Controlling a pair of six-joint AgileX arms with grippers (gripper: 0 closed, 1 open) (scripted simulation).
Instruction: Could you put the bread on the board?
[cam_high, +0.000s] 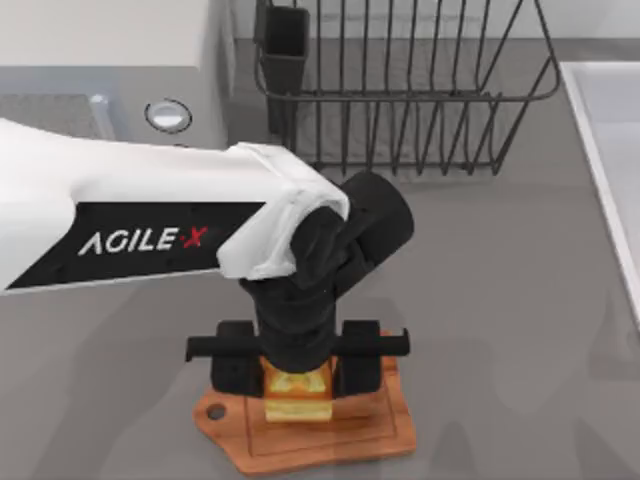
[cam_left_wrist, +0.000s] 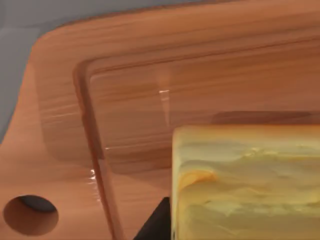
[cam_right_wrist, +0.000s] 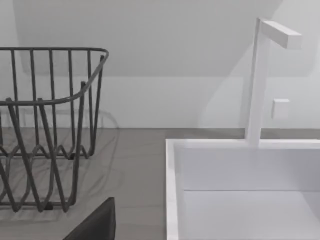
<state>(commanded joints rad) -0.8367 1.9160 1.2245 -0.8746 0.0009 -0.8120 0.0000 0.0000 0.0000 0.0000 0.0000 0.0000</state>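
Note:
The bread (cam_high: 297, 396), a small golden-crusted chunk with pale yellow sides, sits between the two dark fingers of my left gripper (cam_high: 297, 375), which is shut on it. Beneath it, at the table's front centre, lies the brown wooden board (cam_high: 345, 445), its holed handle end pointing left. The left wrist view has the bread (cam_left_wrist: 245, 185) close over the grooved board (cam_left_wrist: 150, 95), and I cannot tell whether they touch. My right gripper (cam_right_wrist: 95, 225) is parked off to the right, near the sink.
A dark wire dish rack (cam_high: 400, 90) stands at the back centre, also in the right wrist view (cam_right_wrist: 45, 125). A white sink (cam_high: 610, 150) runs along the right edge, with its basin (cam_right_wrist: 240, 190) and tap (cam_right_wrist: 260, 75). A white appliance (cam_high: 100, 40) fills the back left.

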